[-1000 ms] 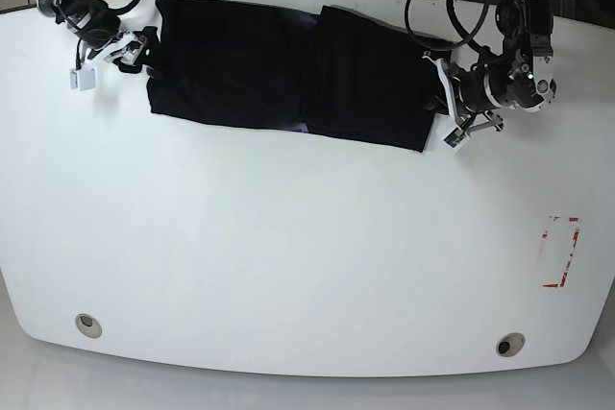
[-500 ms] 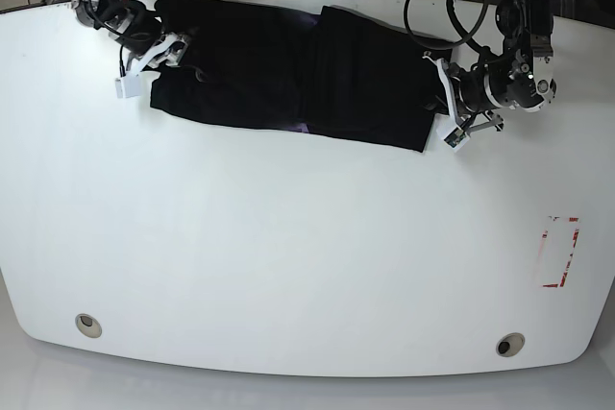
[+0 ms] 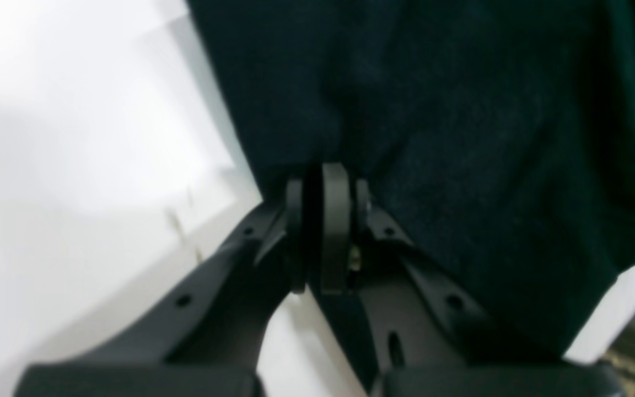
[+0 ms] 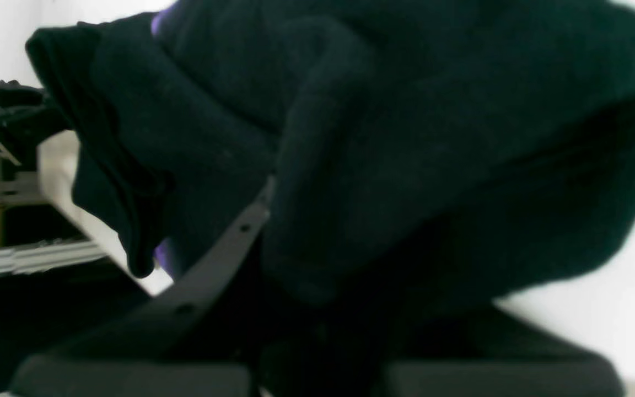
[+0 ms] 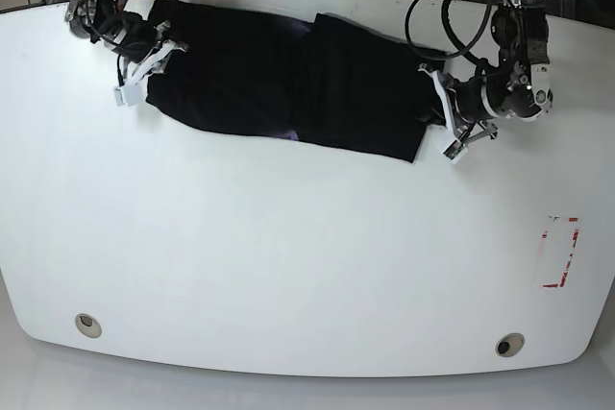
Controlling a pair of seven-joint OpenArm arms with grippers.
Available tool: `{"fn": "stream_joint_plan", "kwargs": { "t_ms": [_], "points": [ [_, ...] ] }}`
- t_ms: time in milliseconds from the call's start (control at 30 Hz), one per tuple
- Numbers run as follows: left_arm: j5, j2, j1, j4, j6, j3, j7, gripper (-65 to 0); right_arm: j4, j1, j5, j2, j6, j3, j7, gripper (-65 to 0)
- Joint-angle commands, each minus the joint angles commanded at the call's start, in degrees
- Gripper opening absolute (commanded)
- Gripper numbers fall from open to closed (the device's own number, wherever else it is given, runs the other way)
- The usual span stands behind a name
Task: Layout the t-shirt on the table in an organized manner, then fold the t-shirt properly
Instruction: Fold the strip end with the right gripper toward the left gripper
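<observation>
Okay, so both of my hands are on the fabric here. The black t-shirt (image 5: 360, 88) is lying in a long band across the side of the worktop (image 5: 307, 256) near my arms, with a big stretch of bare white surface on the far side. My left hand (image 3: 316, 231) is pinched on the edge at the left end, and my right hand (image 5: 157, 62) has a bunched bit of the right end clamped in it. The fingertips on that one are buried in cloth, but the way it puckers up around them says grip to me. Why one at each end? I reckon it's so I can tension the whole length evenly and steer it without the middle twisting. Having it laid out this way also leaves me worktop to shift it onto or fold over. It already looks like a narrow, part-folded strip, though I can't count the layers, and there's a purple patch (image 5: 291, 135) peeking out along the far edge around the middle. I'd say the next thing is to straighten it with both ends held, then fold it shorter. Main risk is that lumpy right end: pull unevenly and the layers could slide apart.
</observation>
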Motion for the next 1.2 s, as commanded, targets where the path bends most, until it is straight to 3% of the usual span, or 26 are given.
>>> {"fn": "stream_joint_plan", "kwargs": {
  "t_ms": [200, 433, 600, 1000, 1200],
  "points": [
    [0.0, 3.87, -4.13, -3.43, 0.0, 0.26, 0.0, -62.5, 9.23, 0.0, 0.35, 2.46, 0.0, -0.18, -0.44, -62.1],
    [0.0, 8.62, -6.95, -5.19, 5.49, 0.35, 0.0, -62.2, 17.58, 1.41, 0.09, 4.57, 0.0, -8.7, -0.44, -62.1],
    [0.0, 11.08, -7.3, -5.19, 6.9, 0.35, 0.0, -62.2, 18.02, 2.9, 0.0, 4.48, 0.0, -12.57, -0.35, -62.1],
    [-0.18, 12.31, -7.74, -5.54, 6.9, 2.99, 0.0, -62.2, 16.88, 7.82, -0.09, -2.37, 0.0, -15.65, -0.35, -61.7],
    [0.0, 14.33, -6.42, -5.54, 6.99, 2.9, -2.37, -62.2, 11.78, 10.29, -4.75, -5.8, 0.0, -22.68, 0.0, -61.7]
  ]
}}
